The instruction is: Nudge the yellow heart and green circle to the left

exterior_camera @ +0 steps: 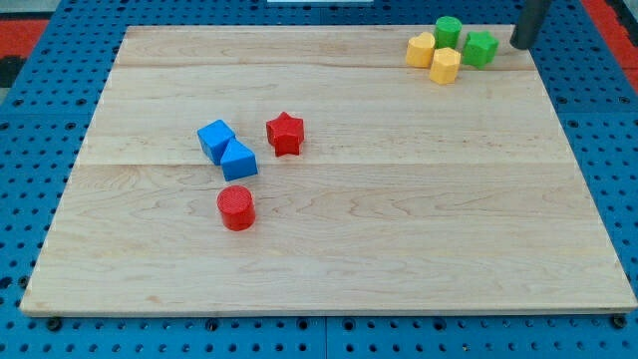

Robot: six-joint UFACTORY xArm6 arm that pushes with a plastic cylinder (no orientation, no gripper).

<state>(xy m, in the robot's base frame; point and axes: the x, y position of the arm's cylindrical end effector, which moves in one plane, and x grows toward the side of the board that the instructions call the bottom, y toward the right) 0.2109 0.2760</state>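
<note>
The green circle is found at the board's far right corner, near the view's top, and it is taken here as the landmark. Just below and to the view's left of it lies a yellow block, and just below it a second yellow block; which of the two is the yellow heart cannot be made out with certainty at this size, though the left one seems the likelier. Just to the view's right of the green circle sits a green star-like block, touching or nearly touching the cluster. The four are packed tightly together, so a push on one is likely to be passed on to its neighbours.

Further to the view's right of the green circle, beyond the green star-like block, my tip is seen at the board's edge. No gripper is carried; the rod ends plainly and nothing is held. It appears to be set on the cluster's right side because a leftward nudge must be delivered from there; the green star-like block stands between it and the targets.

Well apart from the green circle, down toward the view's left, are grouped a red star, two blue blocks touching each other, and a red cylinder.
</note>
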